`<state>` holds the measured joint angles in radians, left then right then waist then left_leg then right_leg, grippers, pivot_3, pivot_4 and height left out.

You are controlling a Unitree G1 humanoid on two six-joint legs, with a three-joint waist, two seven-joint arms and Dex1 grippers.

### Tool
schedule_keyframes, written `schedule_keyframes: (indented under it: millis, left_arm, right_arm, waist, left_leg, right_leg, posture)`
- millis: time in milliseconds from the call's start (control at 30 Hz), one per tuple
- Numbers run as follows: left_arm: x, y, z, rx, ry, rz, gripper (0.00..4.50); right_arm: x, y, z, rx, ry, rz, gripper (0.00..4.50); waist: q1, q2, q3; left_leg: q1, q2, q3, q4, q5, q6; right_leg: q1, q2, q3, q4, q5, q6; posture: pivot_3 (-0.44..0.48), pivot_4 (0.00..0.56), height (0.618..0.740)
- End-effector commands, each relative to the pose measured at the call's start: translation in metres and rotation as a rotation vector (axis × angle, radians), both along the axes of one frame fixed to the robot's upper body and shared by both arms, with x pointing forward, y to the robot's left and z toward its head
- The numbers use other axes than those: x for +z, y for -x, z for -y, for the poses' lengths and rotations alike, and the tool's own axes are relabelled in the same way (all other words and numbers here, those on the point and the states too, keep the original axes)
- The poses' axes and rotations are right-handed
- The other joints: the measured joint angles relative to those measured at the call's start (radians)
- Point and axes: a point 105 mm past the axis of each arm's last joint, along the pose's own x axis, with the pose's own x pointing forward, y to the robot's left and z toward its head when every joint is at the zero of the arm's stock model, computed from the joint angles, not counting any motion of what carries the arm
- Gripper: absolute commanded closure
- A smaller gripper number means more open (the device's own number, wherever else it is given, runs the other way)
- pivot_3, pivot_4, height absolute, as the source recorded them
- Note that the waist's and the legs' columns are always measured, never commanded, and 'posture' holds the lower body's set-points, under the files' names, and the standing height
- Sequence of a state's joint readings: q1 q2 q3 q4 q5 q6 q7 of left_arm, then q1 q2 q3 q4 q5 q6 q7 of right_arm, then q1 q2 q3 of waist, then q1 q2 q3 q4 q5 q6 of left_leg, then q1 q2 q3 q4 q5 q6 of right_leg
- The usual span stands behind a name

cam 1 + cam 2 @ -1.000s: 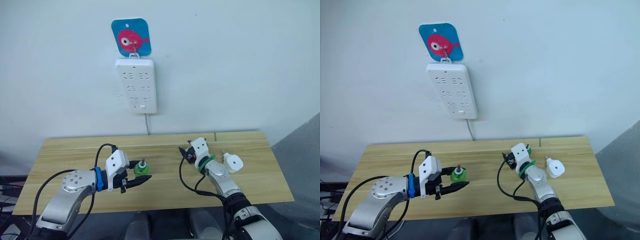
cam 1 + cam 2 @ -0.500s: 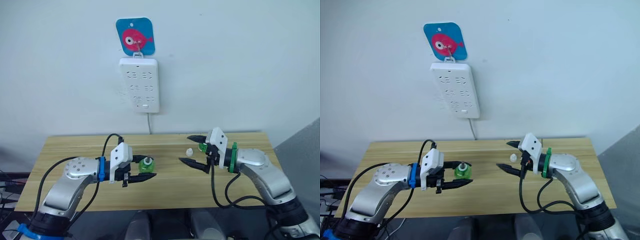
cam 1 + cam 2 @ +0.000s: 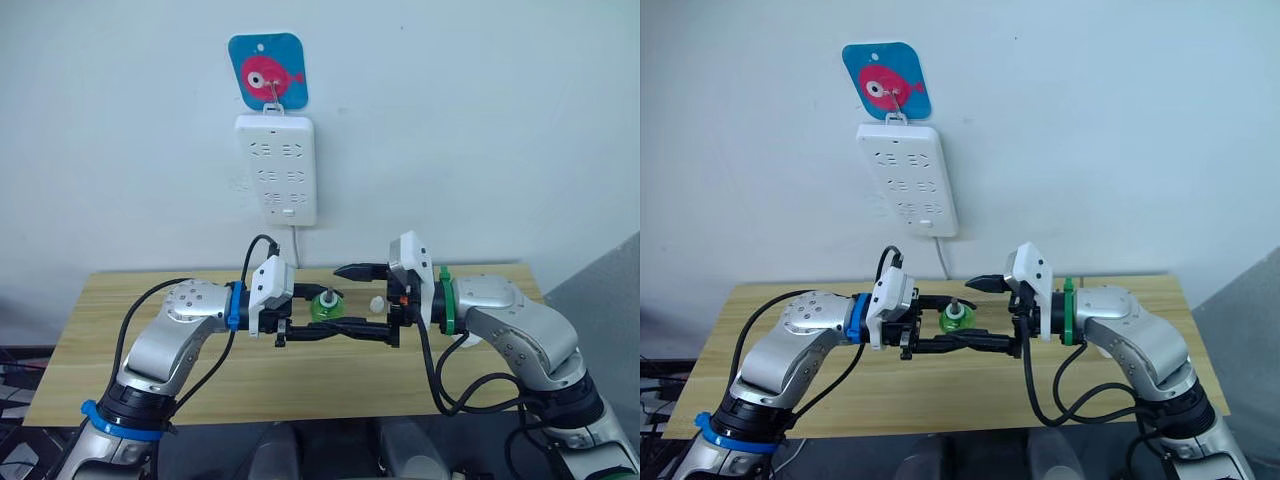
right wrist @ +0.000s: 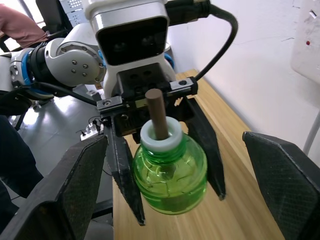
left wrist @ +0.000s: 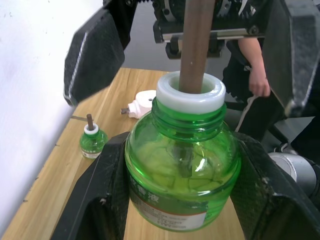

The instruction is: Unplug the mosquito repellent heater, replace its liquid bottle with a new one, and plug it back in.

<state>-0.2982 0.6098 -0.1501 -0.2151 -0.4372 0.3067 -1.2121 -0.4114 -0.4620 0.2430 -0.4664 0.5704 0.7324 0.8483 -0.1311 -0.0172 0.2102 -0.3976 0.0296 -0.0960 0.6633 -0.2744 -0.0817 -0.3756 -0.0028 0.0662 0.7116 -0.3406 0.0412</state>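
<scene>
The left end effector (image 3: 318,320) grips a green bottle (image 5: 182,165). The right end effector (image 3: 352,300) is wide open around it. The left wrist view shows the heater (image 5: 141,106), probably bottle-less, on the surface (image 3: 150,370) beside a second bottle (image 5: 93,142).

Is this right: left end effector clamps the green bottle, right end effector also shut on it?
Half right. The left end effector is shut on the green bottle, but the right end effector is open: in the right wrist view its fingers stand wide apart either side of the bottle, not touching it.
</scene>
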Motion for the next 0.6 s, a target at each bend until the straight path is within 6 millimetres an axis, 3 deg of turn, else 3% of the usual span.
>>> schedule_keyframes:
  millis: [33, 133, 200, 333, 500, 600]
  left_arm:
    - [0.0098, -0.0018, 0.0027, -0.021, 0.028, 0.017, 2.20]
    - [0.0115, -0.0028, 0.0042, -0.025, 0.031, 0.023, 2.20]
    - [0.0119, -0.0020, 0.0056, -0.027, 0.033, 0.023, 2.20]
    - [0.0115, -0.0001, 0.0070, -0.030, 0.033, 0.022, 2.20]
    - [0.0120, 0.0016, 0.0082, -0.031, 0.034, 0.020, 2.20]
    - [0.0128, 0.0015, 0.0088, -0.028, 0.039, 0.016, 2.20]
  right_arm:
    - [0.0067, 0.0064, -0.0055, 0.040, -0.016, 0.024, 0.00]
    - [0.0068, 0.0065, -0.0072, 0.044, -0.024, 0.018, 0.00]
    - [0.0079, 0.0056, -0.0081, 0.042, -0.031, 0.020, 0.36]
    - [0.0090, 0.0037, -0.0091, 0.038, -0.038, 0.024, 1.63]
    - [0.0095, 0.0005, -0.0099, 0.032, -0.033, 0.041, 3.53]
    - [0.0109, -0.0016, -0.0100, 0.030, -0.028, 0.059, 3.69]
  waist:
    - [-0.005, 0.000, -0.001]
    - [-0.009, 0.000, -0.004]
    - [-0.010, 0.000, -0.006]
    - [-0.011, 0.000, -0.009]
    - [-0.011, 0.000, -0.014]
    - [-0.011, 0.000, -0.020]
  left_leg:
    - [0.000, 0.000, 0.000, 0.000, 0.000, 0.000]
    - [0.000, 0.000, -0.001, 0.000, 0.002, -0.003]
    - [0.000, 0.000, -0.001, 0.000, 0.002, -0.003]
    - [0.000, 0.000, -0.001, 0.000, 0.002, -0.003]
    - [0.000, 0.000, -0.002, 0.000, 0.002, -0.003]
    - [0.000, 0.000, -0.002, 0.000, 0.002, -0.003]
  right_leg:
    - [0.000, 0.000, 0.000, 0.001, 0.000, 0.000]
    - [0.000, 0.000, -0.001, 0.002, 0.000, 0.000]
    - [0.000, 0.000, -0.001, 0.002, 0.000, 0.000]
    - [0.000, 0.000, -0.001, 0.002, 0.000, 0.000]
    - [0.000, 0.000, -0.001, 0.003, 0.000, 0.000]
    - [0.000, 0.000, -0.001, 0.003, 0.000, 0.000]
  posture:
    - [-0.161, 0.094, 0.740]
    - [-0.160, 0.093, 0.740]
    - [-0.159, 0.093, 0.740]
    - [-0.156, 0.094, 0.740]
    - [-0.154, 0.094, 0.740]
    - [-0.152, 0.092, 0.740]
